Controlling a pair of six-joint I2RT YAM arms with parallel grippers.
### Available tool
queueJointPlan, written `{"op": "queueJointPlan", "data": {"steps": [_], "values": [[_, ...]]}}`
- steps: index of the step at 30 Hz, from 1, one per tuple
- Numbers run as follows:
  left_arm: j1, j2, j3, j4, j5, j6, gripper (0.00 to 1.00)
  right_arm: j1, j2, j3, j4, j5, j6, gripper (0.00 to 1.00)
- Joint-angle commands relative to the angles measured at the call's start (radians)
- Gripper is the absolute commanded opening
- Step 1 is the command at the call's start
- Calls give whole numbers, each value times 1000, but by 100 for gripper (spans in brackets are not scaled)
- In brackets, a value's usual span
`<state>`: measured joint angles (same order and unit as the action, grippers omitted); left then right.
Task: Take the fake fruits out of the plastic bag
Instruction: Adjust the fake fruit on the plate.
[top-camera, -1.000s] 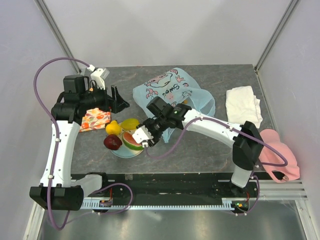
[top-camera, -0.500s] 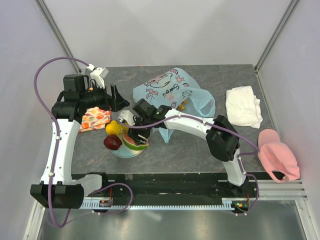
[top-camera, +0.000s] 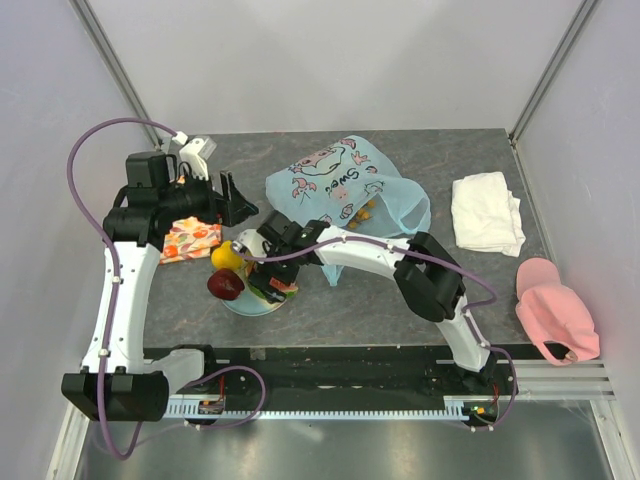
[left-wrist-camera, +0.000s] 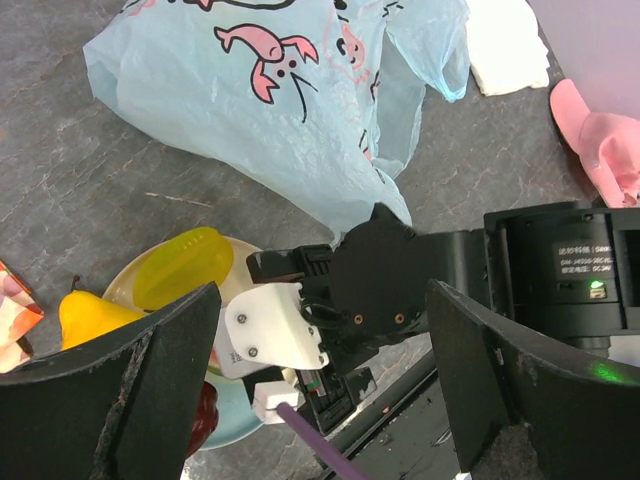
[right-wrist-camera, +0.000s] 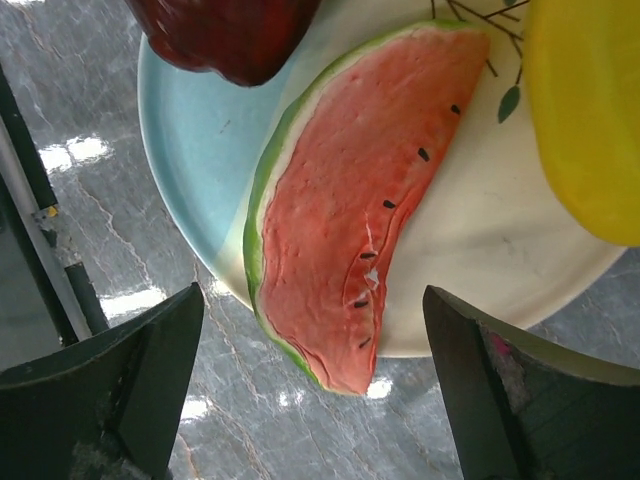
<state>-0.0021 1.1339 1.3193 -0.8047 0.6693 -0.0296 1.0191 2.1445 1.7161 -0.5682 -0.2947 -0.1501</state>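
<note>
Bag print is reading "Swe", the rest creased out of sight, beside a pink cartoon; the white label (left-wrist-camera: 585, 262) on the right arm's black housing is too small to read. One plastic bag (top-camera: 345, 190) is lying crumpled at 1 o'clock from one plate (right-wrist-camera: 190, 130). Four fruits are sitting on the plate: one watermelon slice (right-wrist-camera: 330, 200), one dark red apple (right-wrist-camera: 225, 30), one yellow pear-shaped fruit (left-wrist-camera: 90, 315) and one yellow glossy piece (left-wrist-camera: 180, 265). Orange bits (top-camera: 368, 208) are showing through the bag, count unclear. The right gripper (right-wrist-camera: 312, 295) is hovering over the slice, jaws spread wide and gripping nothing. The left gripper (left-wrist-camera: 322, 290) is hanging at 11 o'clock from the plate, also wide apart and empty. One patterned cloth (top-camera: 190, 240) is lying at 10 o'clock from the plate, one white towel (top-camera: 485, 212) at 3 o'clock from the bag, one pink object (top-camera: 555, 310) at 4 o'clock. Table (top-camera: 350, 300) is dark grey marbled; plain pale walls (top-camera: 320, 60) are enclosing it.
</note>
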Motion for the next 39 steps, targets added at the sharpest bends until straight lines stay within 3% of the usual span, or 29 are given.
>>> {"op": "queueJointPlan", "data": {"steps": [1,7,13,23,29,32,35,39], "values": [[28,-13,-3,38,38,-30,91,10,35,37,2,46,3,97],[31,-11,-3,39,44,-32,91,12,37,25,7,127,11,70],[36,-13,-5,47,50,-38,91,10,-18,-16,-68,108,-57,41],[37,6,4,71,79,-62,91,10,-225,-116,-238,-29,-296,37],[36,9,8,84,88,-73,91,50,-314,-155,-268,-81,-754,39],[36,3,6,81,90,-73,91,79,-302,-110,-340,-100,-995,40],[36,-3,3,78,90,-73,91,98,-264,-52,-377,-92,-1123,40],[39,-17,-9,71,85,-66,91,110,-177,29,-413,-80,-1161,41]]}}
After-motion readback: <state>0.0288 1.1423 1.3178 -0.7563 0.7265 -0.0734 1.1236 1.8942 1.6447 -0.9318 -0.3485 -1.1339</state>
